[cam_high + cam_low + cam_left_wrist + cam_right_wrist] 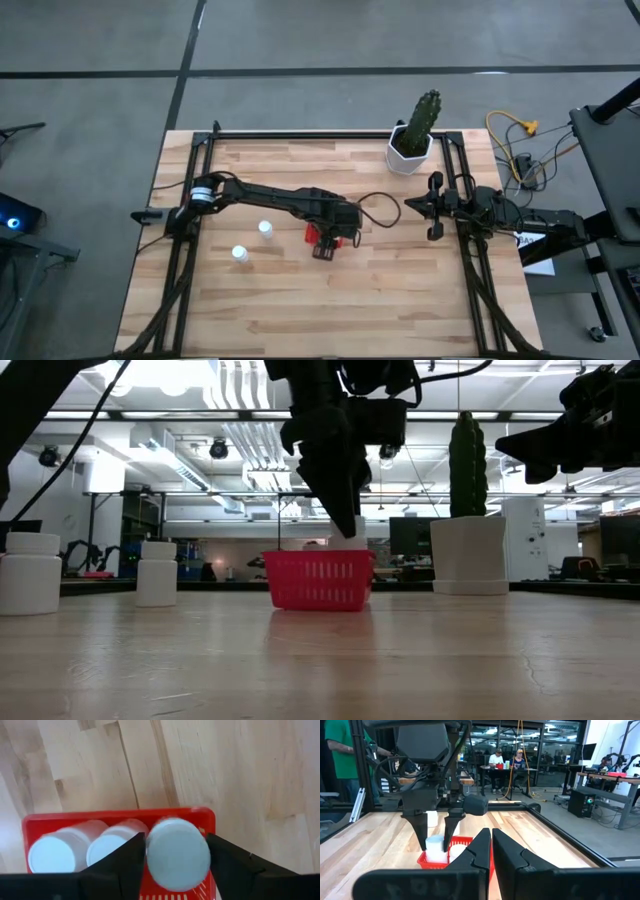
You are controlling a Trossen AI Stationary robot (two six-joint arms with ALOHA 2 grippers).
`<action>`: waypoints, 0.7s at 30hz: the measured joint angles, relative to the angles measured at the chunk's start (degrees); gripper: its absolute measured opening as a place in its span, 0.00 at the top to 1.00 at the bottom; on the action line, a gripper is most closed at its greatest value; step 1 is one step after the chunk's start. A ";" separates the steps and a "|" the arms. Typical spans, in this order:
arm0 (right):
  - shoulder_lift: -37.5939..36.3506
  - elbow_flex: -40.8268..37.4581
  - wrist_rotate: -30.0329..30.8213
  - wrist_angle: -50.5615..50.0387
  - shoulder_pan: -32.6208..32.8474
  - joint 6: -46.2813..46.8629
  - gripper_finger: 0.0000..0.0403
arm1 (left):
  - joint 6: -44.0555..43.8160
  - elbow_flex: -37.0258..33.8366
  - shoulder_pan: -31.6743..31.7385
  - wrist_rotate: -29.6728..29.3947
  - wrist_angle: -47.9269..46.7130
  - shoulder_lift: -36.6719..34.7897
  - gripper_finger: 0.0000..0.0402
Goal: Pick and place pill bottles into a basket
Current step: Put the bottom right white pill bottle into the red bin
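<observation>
High view: left tool (322,240) over the red basket (318,245) mid-surface; two pill bottles (265,229) stand apart.

Left wrist view: fingers (131,857) flank a bottle (178,852) above the basket; whether grasped or released cannot be told.

Right wrist view: right tool (491,842) clenched, empty, at the surface's right edge.

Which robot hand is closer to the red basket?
Left. The left gripper hangs right over the red basket with a pill bottle between its fingers; the right gripper waits shut, off beside the cactus pot.
</observation>
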 joint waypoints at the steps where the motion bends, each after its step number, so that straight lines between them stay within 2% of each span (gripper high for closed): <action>1: 0.00 0.00 0.00 0.00 -0.02 -0.01 0.98 | 0.00 0.00 0.00 0.01 0.19 0.00 0.52; 6: 0.00 0.00 0.00 0.02 0.00 -0.02 0.98 | -0.06 0.00 0.00 0.04 0.09 0.00 0.48; 21: 0.00 0.00 0.00 0.00 0.00 0.00 0.98 | -0.11 0.13 -0.30 -0.03 -1.43 -1.63 0.47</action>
